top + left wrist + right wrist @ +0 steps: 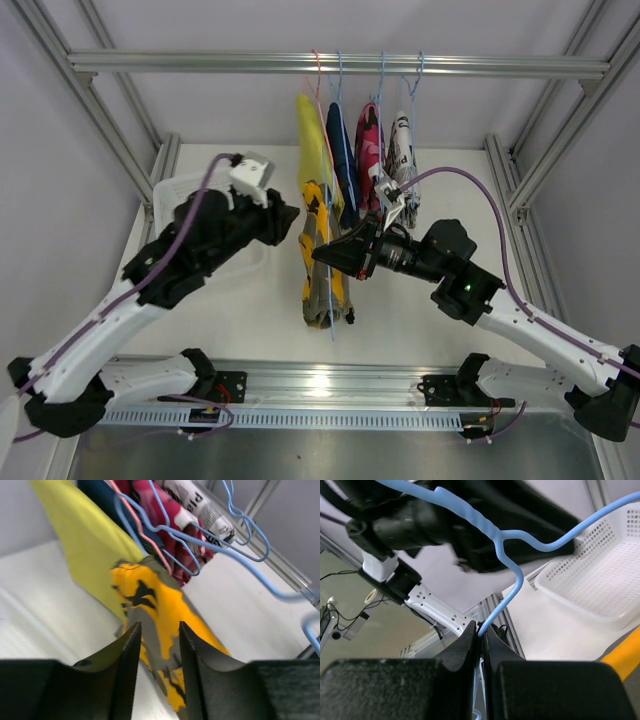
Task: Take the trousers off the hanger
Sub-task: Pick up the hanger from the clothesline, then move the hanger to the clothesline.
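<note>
Judging by the droop, took the camouflage trousers [160, 605] for soft and light. Found them on the blue hanger [475, 513] over the bench [240, 300], wire clamped in right hand [481, 632], nothing inside open left hand [159, 626].

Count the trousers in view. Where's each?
5. Four hang from the rail, left to right: plain yellow, navy, pink-red patterned, white newspaper-print. The camouflage pair sits lower, in front of them. None seems hidden.
</note>
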Action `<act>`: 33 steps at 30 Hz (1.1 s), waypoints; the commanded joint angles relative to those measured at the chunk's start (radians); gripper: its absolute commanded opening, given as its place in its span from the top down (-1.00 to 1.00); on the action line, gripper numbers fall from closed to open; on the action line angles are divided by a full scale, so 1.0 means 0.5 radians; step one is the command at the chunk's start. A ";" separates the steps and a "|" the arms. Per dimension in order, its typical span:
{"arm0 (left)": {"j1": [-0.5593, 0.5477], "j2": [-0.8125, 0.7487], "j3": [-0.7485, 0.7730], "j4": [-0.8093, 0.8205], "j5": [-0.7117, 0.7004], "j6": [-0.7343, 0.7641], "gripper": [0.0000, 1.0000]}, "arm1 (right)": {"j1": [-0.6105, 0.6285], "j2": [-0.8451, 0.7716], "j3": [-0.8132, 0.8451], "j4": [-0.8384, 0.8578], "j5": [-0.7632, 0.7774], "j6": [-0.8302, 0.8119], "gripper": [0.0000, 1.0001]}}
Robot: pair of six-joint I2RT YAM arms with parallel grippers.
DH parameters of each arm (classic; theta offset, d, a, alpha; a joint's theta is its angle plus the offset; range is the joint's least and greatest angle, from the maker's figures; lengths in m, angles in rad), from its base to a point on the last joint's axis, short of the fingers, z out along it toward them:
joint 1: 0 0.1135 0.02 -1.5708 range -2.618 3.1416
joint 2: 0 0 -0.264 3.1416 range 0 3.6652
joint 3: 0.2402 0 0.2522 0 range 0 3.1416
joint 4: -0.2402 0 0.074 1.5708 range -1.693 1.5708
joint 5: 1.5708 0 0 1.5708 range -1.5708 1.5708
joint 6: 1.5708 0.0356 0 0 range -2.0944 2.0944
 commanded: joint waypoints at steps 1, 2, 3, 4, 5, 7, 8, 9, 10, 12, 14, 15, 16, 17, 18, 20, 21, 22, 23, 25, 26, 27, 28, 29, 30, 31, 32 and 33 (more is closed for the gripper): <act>-0.010 -0.264 -0.077 -0.138 -0.168 -0.001 0.13 | 0.002 -0.114 0.144 0.338 0.166 -0.169 1.00; -0.013 -0.371 -0.090 -0.192 -0.171 -0.004 0.08 | -0.001 -0.114 0.141 0.357 0.181 -0.163 1.00; -0.016 -0.421 -0.144 -0.217 -0.171 -0.016 0.00 | -0.001 -0.114 0.141 0.369 0.184 -0.160 1.00; -0.019 -0.476 -0.166 -0.242 -0.162 -0.025 -0.04 | -0.004 -0.108 0.141 0.394 0.196 -0.153 1.00; -0.025 -0.586 -0.224 -0.279 -0.153 -0.056 -0.08 | -0.008 -0.108 0.132 0.409 0.218 -0.150 1.00; -0.065 -0.703 -0.390 -0.282 -0.131 -0.071 -0.19 | -0.011 -0.099 0.135 0.455 0.245 -0.144 1.00; -0.083 -0.764 -0.442 -0.273 -0.104 -0.086 -0.23 | -0.017 -0.080 0.132 0.479 0.258 -0.123 1.00; -0.114 -0.877 -0.494 -0.249 -0.098 -0.096 -0.28 | -0.020 -0.068 0.141 0.495 0.273 -0.117 1.00; -0.129 -0.939 -0.668 -0.224 -0.107 -0.111 -0.30 | -0.023 -0.053 0.150 0.525 0.282 -0.110 1.00; -0.172 -1.098 -0.789 -0.145 -0.137 -0.160 -0.35 | -0.032 0.005 0.196 0.544 0.310 -0.104 1.00; -0.197 -1.169 -0.982 -0.098 -0.189 -0.209 -0.36 | -0.038 0.048 0.233 0.562 0.340 -0.101 1.00; -0.215 -1.188 -1.037 -0.074 -0.223 -0.221 -0.39 | -0.047 0.097 0.276 0.566 0.365 -0.107 1.00; -0.225 -1.182 -1.050 -0.043 -0.248 -0.234 -0.40 | -0.051 0.128 0.303 0.566 0.383 -0.104 1.00; -0.228 -1.158 -1.047 -0.046 -0.278 -0.289 -0.41 | -0.057 0.156 0.334 0.569 0.399 -0.110 1.00; -0.243 -1.127 -1.029 -0.040 -0.297 -0.310 -0.42 | -0.072 0.186 0.371 0.563 0.408 -0.113 1.00; -0.271 -1.032 -1.019 0.040 -0.321 -0.341 -0.44 | -0.087 0.272 0.475 0.560 0.426 -0.120 1.00; -0.307 -1.001 -1.038 0.089 -0.340 -0.341 -0.46 | -0.103 0.297 0.515 0.544 0.460 -0.126 1.00; -0.326 -0.964 -1.044 0.138 -0.385 -0.338 -0.47 | -0.115 0.340 0.576 0.538 0.475 -0.120 1.00; -0.347 -0.900 -1.047 0.211 -0.413 -0.332 -0.48 | -0.124 0.358 0.604 0.541 0.485 -0.120 1.00; -0.406 -0.845 -1.053 0.279 -0.508 -0.311 -0.51 | -0.155 0.386 0.650 0.526 0.515 -0.110 1.00; -0.424 -0.811 -1.065 0.346 -0.533 -0.295 -0.52 | -0.164 0.407 0.678 0.526 0.528 -0.110 1.00; -0.455 -0.805 -1.075 0.383 -0.548 -0.289 -0.54 | -0.170 0.414 0.687 0.523 0.540 -0.104 1.00; -0.470 -0.808 -1.114 0.420 -0.558 -0.283 -0.55 | -0.198 0.423 0.696 0.523 0.546 -0.098 1.00; -0.485 -0.811 -1.124 0.469 -0.573 -0.271 -0.55 | -0.210 0.444 0.709 0.526 0.564 -0.077 1.00; -0.522 -0.832 -1.139 0.491 -0.591 -0.265 -0.57 | -0.225 0.454 0.712 0.529 0.574 -0.061 1.00; -0.538 -0.850 -1.179 0.509 -0.613 -0.252 -0.57 | -0.244 0.466 0.718 0.541 0.574 -0.049 1.00; -0.556 -0.869 -1.191 0.528 -0.655 -0.234 -0.58 | -0.283 0.490 0.724 0.544 0.562 -0.025 1.00; -0.583 -0.908 -1.200 0.537 -0.671 -0.228 -0.59 | -0.299 0.506 0.733 0.544 0.561 -0.003 1.00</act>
